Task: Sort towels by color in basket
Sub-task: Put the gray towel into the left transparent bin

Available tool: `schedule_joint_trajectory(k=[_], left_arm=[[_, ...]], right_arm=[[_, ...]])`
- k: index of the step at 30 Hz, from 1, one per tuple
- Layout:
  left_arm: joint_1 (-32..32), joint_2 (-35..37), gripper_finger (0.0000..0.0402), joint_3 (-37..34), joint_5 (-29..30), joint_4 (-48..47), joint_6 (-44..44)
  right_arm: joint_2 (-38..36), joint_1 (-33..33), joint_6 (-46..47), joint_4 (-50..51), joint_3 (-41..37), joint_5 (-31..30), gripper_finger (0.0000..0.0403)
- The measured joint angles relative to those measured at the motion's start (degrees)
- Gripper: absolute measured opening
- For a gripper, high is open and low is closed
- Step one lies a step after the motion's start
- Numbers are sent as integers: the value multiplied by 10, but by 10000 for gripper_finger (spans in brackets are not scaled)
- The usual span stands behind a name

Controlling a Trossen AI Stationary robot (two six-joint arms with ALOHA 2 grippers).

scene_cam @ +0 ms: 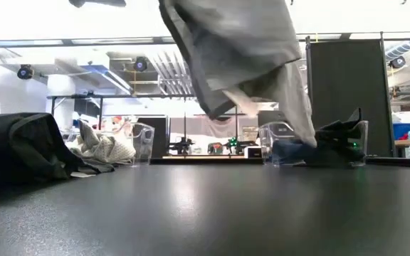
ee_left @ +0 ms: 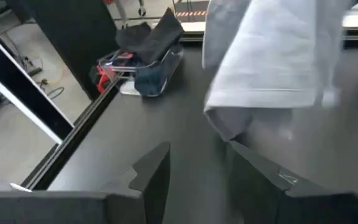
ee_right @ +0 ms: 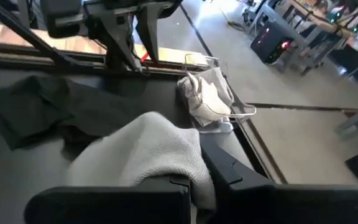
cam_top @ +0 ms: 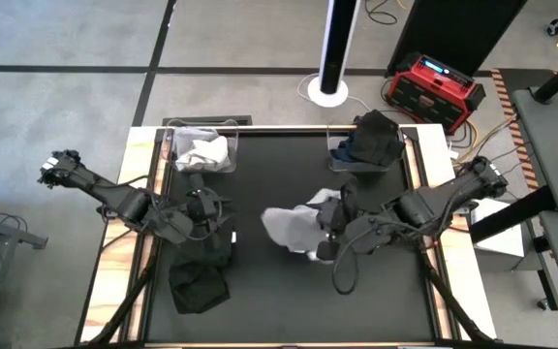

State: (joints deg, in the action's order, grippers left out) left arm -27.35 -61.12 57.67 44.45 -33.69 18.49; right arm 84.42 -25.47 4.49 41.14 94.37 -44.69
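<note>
On the mat (cam_top: 289,291), near its middle, we are seeing the right gripper (cam_top: 325,236) clenched on a light grey towel (cam_top: 289,225) and holding it off the surface; in the low view this towel (scene_cam: 244,64) is hanging in the air and hiding part of the room behind. The left gripper (cam_top: 204,215) is hovering over the left side, fingers (ee_left: 151,177) parted with nothing between them. Under it a black towel (cam_top: 200,281) is lying in a heap, just beside the left arm. At the far left corner a clear bin (cam_top: 202,145) is holding white towels (cam_top: 201,153). At the far right corner a second clear bin (cam_top: 342,150) is holding dark towels (cam_top: 371,136), black ones over a navy one. Beyond the table a red box (cam_top: 436,89) and a white pole (cam_top: 335,48) are standing on the floor.
</note>
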Motion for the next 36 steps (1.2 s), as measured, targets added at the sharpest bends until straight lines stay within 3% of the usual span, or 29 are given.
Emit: schedule_joint_trajectory(k=[5, 16, 19, 26, 30, 34, 36], left_arm=[[0, -11, 145, 0, 0, 7, -7], [0, -73, 145, 0, -23, 178, -148], [-1, -78, 145, 0, -58, 187, -175], [-11, -96, 148, 0, -44, 182, -250], [-23, -103, 172, -1, -3, 182, -259], [-25, -125, 219, -6, 5, 175, -232], [-27, -147, 245, -6, 42, 181, -226]], right_arm=[[0, 0, 47, 19, 21, 1, 8], [5, 6, 30, 15, 26, 1, 8], [5, 6, 30, 18, 26, 2, 8], [10, 6, 29, 19, 26, 2, 8], [10, 6, 28, 22, 26, 2, 8], [10, 6, 28, 22, 25, 2, 8], [10, 6, 26, 22, 25, 2, 8]])
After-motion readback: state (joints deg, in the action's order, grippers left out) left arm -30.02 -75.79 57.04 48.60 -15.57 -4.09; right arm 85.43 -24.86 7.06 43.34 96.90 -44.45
